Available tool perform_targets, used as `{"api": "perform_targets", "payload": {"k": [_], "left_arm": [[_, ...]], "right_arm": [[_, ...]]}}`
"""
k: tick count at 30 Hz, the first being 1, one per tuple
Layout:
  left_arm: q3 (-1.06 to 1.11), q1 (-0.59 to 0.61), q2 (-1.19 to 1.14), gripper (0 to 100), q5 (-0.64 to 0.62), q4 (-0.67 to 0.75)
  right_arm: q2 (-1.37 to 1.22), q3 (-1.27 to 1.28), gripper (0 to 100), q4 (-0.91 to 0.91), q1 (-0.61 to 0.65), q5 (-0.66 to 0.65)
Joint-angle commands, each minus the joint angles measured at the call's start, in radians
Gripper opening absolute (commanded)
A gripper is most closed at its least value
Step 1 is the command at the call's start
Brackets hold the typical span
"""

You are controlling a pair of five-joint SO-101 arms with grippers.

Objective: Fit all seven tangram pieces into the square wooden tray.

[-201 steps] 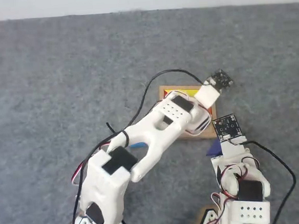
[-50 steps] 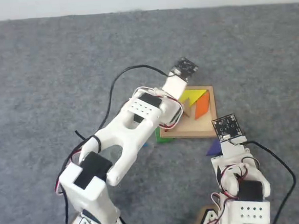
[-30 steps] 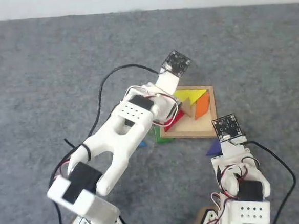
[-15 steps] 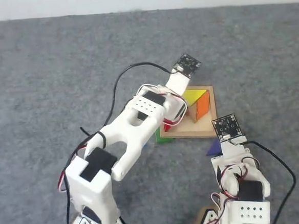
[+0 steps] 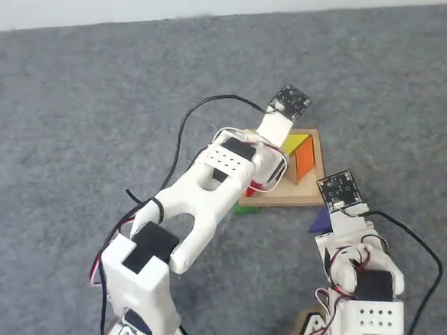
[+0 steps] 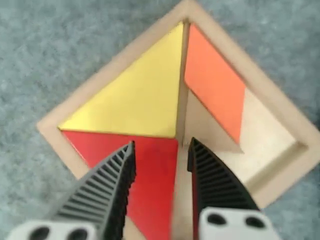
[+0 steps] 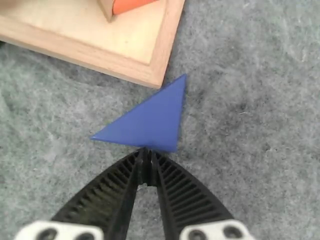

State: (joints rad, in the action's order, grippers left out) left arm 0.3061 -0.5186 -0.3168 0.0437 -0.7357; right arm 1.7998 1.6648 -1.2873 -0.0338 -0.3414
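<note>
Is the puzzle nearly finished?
Not yet. Four pieces lie in the wooden tray: yellow triangle, orange piece, red piece, plain wood triangle. The left end effector hangs open over the red one, holding nothing. A blue triangle waits on the carpet by the shut right end effector, a green piece peeks beside the tray.

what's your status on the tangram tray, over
Left gripper open over red triangle in tray. Right gripper shut at blue triangle on carpet. Yellow triangle, orange piece, plain wood triangle in; green piece beside tray.
</note>
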Motion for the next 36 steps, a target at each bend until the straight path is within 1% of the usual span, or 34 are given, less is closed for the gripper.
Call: {"api": "perform_targets", "payload": {"k": [1, 6, 17, 20, 24, 30, 33, 36], "left_arm": [[0.068, -0.069, 0.106, 16, 0.009, 0.049], [0.079, -0.094, 0.087, 16, 0.008, 0.081], [-0.051, -0.034, -0.020, 16, 0.017, 0.077], [-0.047, -0.040, -0.006, 16, 0.057, 0.066], [-0.022, -0.041, 0.097, 16, 0.037, -0.006], [0.174, -0.032, 0.350, 16, 0.029, 0.012], [0.262, 0.049, 0.459, 16, 0.026, -0.006], [0.315, 0.204, 0.554, 16, -0.021, -0.075]], "right_arm": [[0.021, 0.020, 0.8, 0.005, -0.008, 0.002], [0.021, 0.020, 0.8, 0.005, -0.008, 0.002], [0.021, 0.020, 0.8, 0.005, -0.008, 0.002], [0.021, 0.020, 0.8, 0.005, -0.008, 0.002], [0.021, 0.020, 0.8, 0.005, -0.008, 0.002], [0.021, 0.020, 0.8, 0.005, -0.008, 0.002], [0.021, 0.020, 0.8, 0.005, -0.008, 0.002], [0.021, 0.020, 0.8, 0.005, -0.007, 0.002]]}}
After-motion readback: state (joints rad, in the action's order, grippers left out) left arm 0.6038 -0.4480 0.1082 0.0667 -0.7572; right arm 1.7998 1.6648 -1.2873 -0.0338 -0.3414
